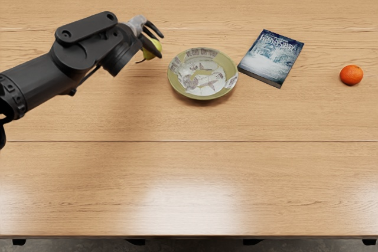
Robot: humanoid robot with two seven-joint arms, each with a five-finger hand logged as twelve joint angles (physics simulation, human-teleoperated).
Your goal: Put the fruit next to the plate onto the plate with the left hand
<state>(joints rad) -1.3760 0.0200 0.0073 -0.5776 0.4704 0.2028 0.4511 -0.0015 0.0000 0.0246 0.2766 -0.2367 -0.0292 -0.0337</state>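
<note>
Between the dark left hand point(140, 35), curled round a small yellow-green fruit point(153, 48), and the round olive-rimmed ceramic plate point(173, 78) lies 1 narrow strip of bare wood, open to pass. The plate's low rim is the only edge on that line. Just right of the plate, a blue-and-white paperback book point(271, 57) lies flat, a slim gap off the rim, closing that side. 1 round orange fruit point(351, 75) sits well apart near the right edge. The bulky black left arm point(41, 78) fills the left rear of the light wooden table point(189, 181), whose near half is open board.
</note>
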